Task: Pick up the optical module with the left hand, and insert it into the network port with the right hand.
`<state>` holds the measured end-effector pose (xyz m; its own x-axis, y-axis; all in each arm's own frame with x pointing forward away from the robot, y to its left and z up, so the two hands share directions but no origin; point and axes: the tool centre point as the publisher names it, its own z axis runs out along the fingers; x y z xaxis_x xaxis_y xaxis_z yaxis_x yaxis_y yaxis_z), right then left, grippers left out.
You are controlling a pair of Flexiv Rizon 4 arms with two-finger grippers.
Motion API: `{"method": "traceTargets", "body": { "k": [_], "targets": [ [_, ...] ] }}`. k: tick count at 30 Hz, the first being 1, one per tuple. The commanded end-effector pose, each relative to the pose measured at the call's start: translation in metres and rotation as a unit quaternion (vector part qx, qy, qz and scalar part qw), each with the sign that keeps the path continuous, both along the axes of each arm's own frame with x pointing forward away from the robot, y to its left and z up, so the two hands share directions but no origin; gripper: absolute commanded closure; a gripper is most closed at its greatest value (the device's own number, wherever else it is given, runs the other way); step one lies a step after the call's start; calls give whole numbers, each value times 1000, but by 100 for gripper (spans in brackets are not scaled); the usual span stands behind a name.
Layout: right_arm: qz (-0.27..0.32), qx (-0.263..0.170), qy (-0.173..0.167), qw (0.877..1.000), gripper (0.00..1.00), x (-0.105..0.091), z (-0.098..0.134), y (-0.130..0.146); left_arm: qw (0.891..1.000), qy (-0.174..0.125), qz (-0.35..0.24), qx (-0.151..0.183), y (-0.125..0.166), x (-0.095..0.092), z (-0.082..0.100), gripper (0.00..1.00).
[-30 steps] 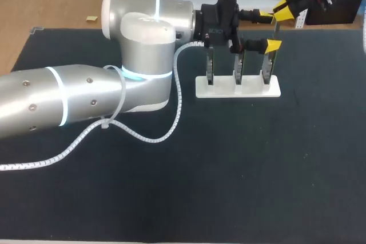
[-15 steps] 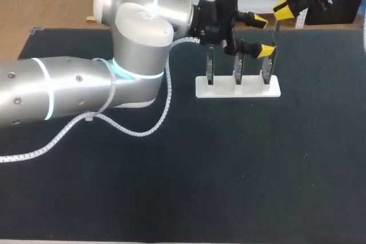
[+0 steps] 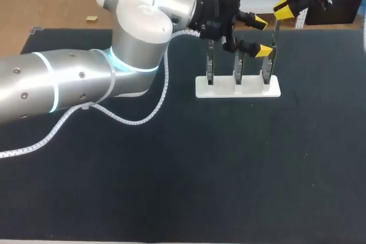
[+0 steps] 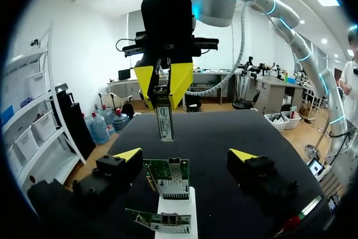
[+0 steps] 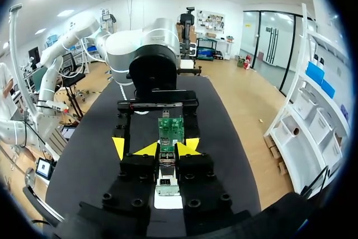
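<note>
Find left gripper spread, empty, drawn slightly back from right-end card on white stand versus second ago. Find right gripper unmoved, pinching optical module over stand's right end. Read as handover done, insertion pending.

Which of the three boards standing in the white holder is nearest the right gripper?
The board at the holder's right end in the head view; the other two stand further from the right gripper.

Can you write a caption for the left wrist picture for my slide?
Right gripper holds the optical module over a network card on the white stand; left gripper is open.
</note>
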<state>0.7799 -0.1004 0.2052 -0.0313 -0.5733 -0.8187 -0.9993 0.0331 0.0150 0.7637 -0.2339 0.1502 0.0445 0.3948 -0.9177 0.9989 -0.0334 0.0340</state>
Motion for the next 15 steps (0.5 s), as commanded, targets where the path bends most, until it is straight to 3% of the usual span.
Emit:
{"method": "traceTargets", "body": {
  "k": [1, 15],
  "targets": [
    [-4, 1, -2, 1000, 100, -3, 0, -1, 1000, 2, 1, 21, -1, 3, -1, 0],
    [-5, 4, -3, 1000, 100, -2, -1, -1, 999, 7, 11, 48, 3, -8, -12, 0]
  ]
}}
